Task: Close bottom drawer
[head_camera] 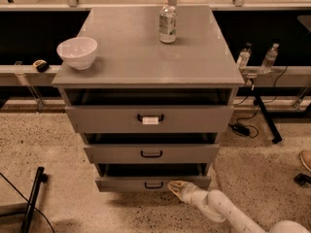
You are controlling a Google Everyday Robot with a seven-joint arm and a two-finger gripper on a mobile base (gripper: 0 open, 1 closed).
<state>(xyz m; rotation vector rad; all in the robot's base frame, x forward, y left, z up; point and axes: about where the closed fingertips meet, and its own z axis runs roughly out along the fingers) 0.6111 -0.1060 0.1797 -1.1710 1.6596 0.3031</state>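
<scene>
The bottom drawer (121, 183) is the lowest of three grey drawers in the cabinet, with a small black loop handle (153, 185). It sticks out only a little, with a narrow dark gap showing above its front. My gripper (175, 186) is on a white arm coming from the lower right. Its tip rests against the drawer front just right of the handle.
A white bowl (77, 52) and a soda can (167, 24) stand on the cabinet top (146, 57). The middle drawer (151, 153) and top drawer (150, 119) also stick out slightly. Two bottles (244, 56) stand at the right, cables and a black stand leg (33, 198) on the floor.
</scene>
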